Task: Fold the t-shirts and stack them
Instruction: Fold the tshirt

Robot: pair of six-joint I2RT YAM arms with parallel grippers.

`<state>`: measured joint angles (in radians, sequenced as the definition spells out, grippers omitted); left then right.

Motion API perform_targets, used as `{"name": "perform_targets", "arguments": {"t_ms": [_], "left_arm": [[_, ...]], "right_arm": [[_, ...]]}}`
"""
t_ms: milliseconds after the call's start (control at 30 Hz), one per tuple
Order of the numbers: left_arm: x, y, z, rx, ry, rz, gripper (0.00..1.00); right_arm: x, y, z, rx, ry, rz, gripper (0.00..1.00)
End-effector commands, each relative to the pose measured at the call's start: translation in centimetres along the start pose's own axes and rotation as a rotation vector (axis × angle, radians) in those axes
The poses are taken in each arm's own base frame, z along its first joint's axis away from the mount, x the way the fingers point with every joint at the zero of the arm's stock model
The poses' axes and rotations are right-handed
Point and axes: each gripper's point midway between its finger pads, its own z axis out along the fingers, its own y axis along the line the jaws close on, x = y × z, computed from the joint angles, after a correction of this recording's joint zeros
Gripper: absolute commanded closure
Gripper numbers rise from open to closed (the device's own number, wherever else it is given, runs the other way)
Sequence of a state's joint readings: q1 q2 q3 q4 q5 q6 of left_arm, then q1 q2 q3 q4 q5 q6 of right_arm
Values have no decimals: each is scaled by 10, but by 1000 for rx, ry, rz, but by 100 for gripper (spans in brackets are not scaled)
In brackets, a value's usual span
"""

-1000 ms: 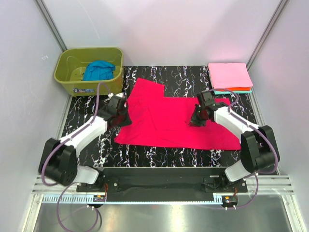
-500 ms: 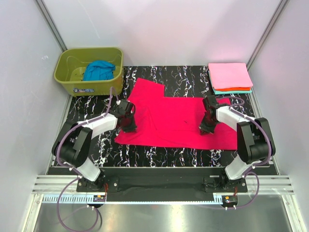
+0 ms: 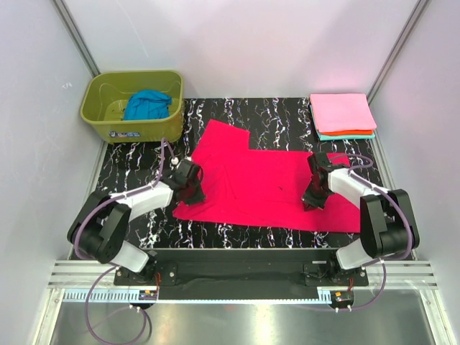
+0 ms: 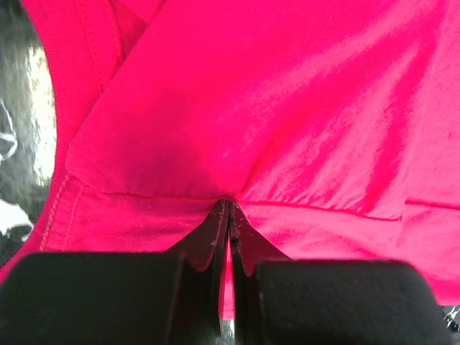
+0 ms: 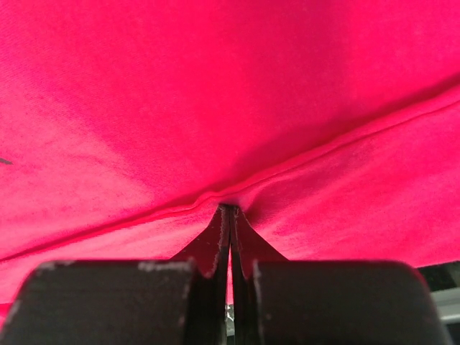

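Observation:
A crimson-red t-shirt (image 3: pixel 262 180) lies spread across the black marbled table (image 3: pixel 280 111). My left gripper (image 3: pixel 192 188) is shut on a pinch of cloth at its left side; in the left wrist view the crimson-red t-shirt (image 4: pixel 287 108) bunches at the tips of the left gripper (image 4: pixel 228 206). My right gripper (image 3: pixel 313 199) is shut on a fold at the shirt's right side, and the crimson-red t-shirt (image 5: pixel 215 86) puckers at the closed right gripper (image 5: pixel 228 209). A folded pink t-shirt (image 3: pixel 343 111) tops a stack over orange (image 3: pixel 361 132) and teal (image 3: pixel 327 136) ones. A blue t-shirt (image 3: pixel 147 106) lies crumpled in the tub.
An olive-green plastic tub (image 3: pixel 97 108) stands at the back left corner. White walls close in the table on three sides. The folded stack sits at the back right corner. Bare marbled table shows behind the red shirt and along its near edge.
Both grippers have come down and nearer to the front edge on the red shirt. The left one has closed on the cloth, and the shirt's edges have shifted with them.

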<state>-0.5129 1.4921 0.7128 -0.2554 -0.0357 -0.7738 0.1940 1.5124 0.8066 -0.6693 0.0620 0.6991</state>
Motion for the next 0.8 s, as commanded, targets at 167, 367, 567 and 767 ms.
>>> {"name": "perform_targets", "arguments": {"t_ms": [167,367,567,767], "left_arm": [[47,20,-30,-56,66,8,91],[-32,-34,-89,72,-162,134,63],[-133,-69,-122,122,-320,377,56],[-211,-103,-108,199,-332,472,57]], "right_arm": [[16,-32,-13,72,9,62,100],[-14,4,-45,-64,-52,20,91],[-80,52,-101,-207,-223,-170,85],[-140,74,-143,-362,-416,-260,79]]}}
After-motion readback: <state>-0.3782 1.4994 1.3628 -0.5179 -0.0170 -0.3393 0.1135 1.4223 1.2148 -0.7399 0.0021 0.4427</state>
